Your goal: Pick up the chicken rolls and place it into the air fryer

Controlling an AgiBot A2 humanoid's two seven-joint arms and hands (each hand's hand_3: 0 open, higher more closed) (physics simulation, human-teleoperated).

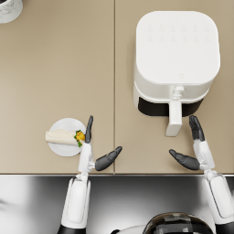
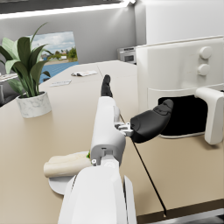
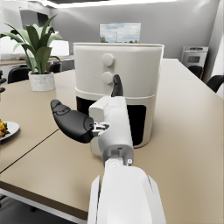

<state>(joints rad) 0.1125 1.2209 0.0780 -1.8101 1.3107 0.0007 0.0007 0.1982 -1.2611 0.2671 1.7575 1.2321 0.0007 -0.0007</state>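
Observation:
A chicken roll (image 1: 63, 136) with yellow and green filling at one end lies on a small white plate (image 1: 66, 148) near the table's front left. My left hand (image 1: 93, 148) hovers open just right of the plate, fingers beside the roll's filled end, holding nothing. The roll (image 2: 65, 165) shows partly behind the left forearm. The white air fryer (image 1: 176, 57) stands at the right, its drawer shut, with a dark front panel and a white handle (image 1: 174, 118) pointing at me. My right hand (image 1: 194, 146) is open just right of the handle, empty.
A potted plant in a white pot (image 2: 33, 103) stands at the table's far left corner. A seam (image 1: 114, 87) runs down the beige tabletop between the plate and the fryer. The table's front edge (image 1: 114, 174) lies just behind both wrists.

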